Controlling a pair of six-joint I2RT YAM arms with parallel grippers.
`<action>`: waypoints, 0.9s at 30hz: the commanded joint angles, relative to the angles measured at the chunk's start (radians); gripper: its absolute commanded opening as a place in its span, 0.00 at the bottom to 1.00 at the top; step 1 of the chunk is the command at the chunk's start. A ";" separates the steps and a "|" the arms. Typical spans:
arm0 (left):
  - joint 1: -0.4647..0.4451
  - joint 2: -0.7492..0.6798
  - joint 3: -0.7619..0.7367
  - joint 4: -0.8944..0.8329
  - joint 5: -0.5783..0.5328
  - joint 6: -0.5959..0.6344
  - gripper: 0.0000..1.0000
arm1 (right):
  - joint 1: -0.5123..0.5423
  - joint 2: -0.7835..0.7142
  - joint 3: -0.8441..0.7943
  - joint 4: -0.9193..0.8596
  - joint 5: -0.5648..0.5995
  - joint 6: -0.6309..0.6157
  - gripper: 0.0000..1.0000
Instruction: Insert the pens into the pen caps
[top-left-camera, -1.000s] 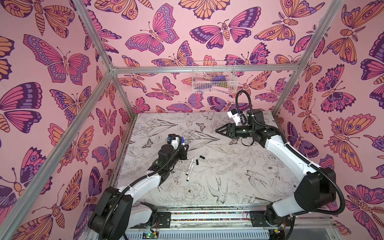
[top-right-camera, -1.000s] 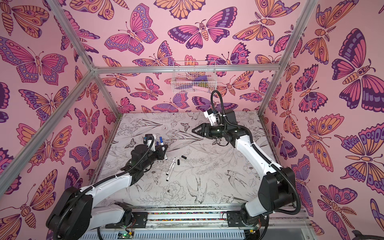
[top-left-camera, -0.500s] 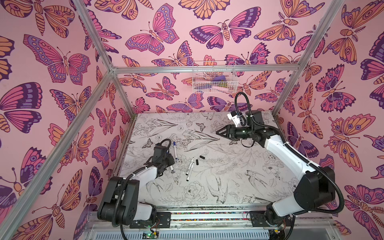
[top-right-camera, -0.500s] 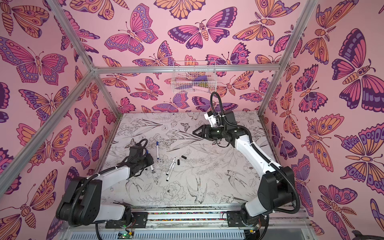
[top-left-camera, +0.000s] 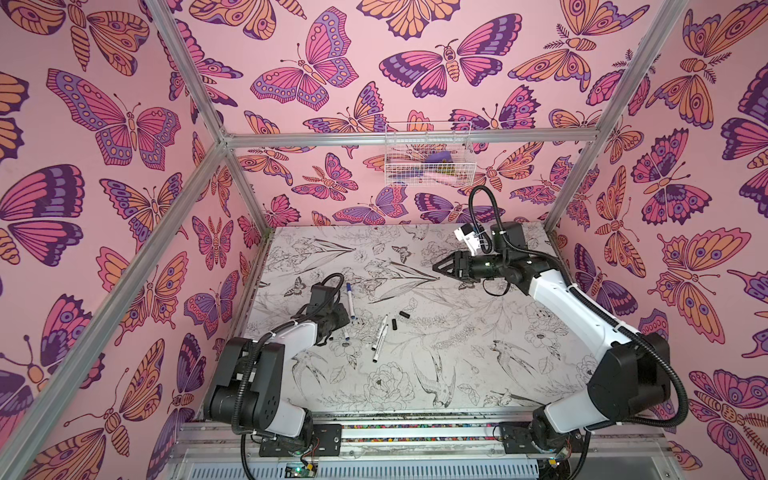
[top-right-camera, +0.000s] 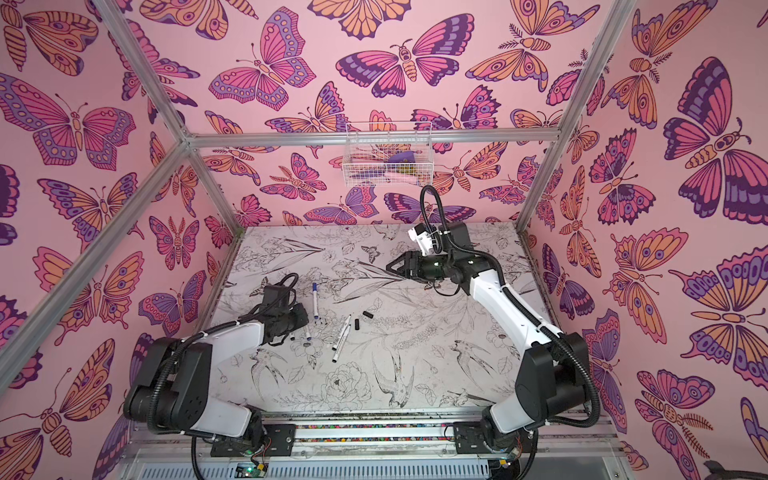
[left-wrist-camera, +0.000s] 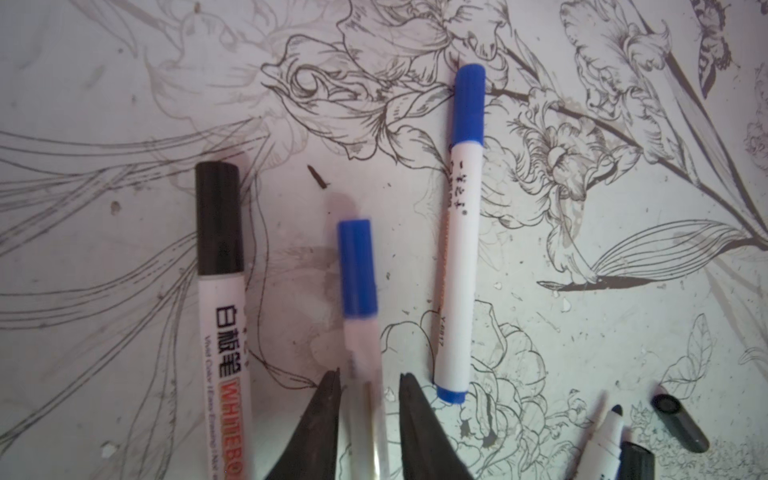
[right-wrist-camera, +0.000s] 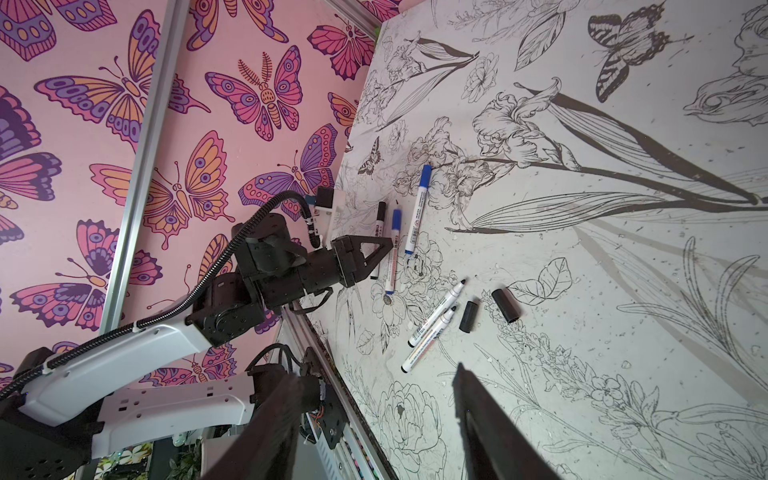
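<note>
A wire basket (top-left-camera: 399, 176) hangs on the butterfly wall (top-left-camera: 124, 124), high behind the right jaws. The flower-printed counter (top-left-camera: 478, 365) lies just beneath the left jaws, with aluminium bars (top-left-camera: 415, 138) framing it.

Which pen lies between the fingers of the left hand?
The blue-capped pen beside the black-capped pen; the other blue-capped pen lies outside the left hand.

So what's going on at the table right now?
The left gripper is low over a blue-capped pen, jaws slightly apart on either side of its barrel and not clamping it. A black-capped pen and a second blue-capped pen lie beside it. Two uncapped pens and two black caps lie loose mid-table. The right gripper hovers open and empty, farther back.
</note>
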 joint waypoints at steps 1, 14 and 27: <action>0.007 -0.009 0.024 -0.034 -0.001 0.009 0.31 | 0.003 0.004 -0.006 0.000 0.001 -0.022 0.60; -0.176 -0.158 0.083 -0.180 0.015 0.059 0.37 | 0.005 0.012 -0.017 0.012 0.002 -0.019 0.58; -0.359 -0.025 0.143 -0.264 0.093 0.146 0.36 | 0.006 0.023 -0.009 -0.007 0.001 -0.026 0.56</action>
